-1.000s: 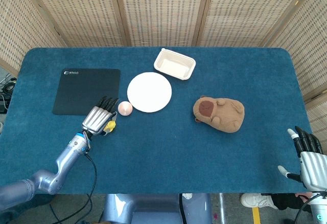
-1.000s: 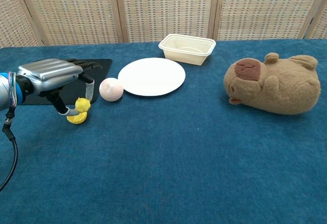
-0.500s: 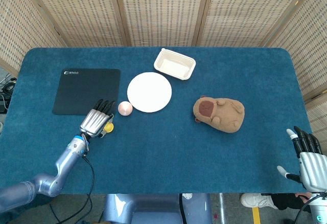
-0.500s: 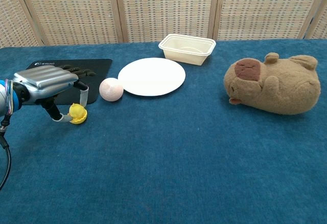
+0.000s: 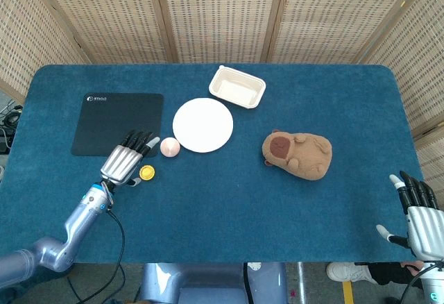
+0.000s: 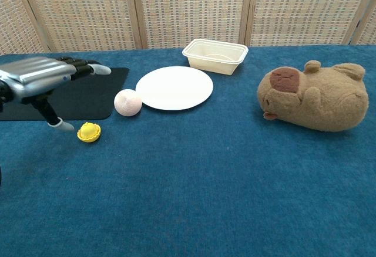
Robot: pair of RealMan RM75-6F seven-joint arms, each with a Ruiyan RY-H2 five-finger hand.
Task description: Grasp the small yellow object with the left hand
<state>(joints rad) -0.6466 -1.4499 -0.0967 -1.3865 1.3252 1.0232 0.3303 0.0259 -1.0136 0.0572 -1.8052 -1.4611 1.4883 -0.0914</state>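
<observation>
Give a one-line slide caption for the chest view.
Left hand open beside the small yellow object on the blue table, not holding it.

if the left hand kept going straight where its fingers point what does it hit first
Probably the pink ball, just past the fingertips of the left hand; beyond it lies the white plate. Height is unclear, so it could pass over.
</observation>
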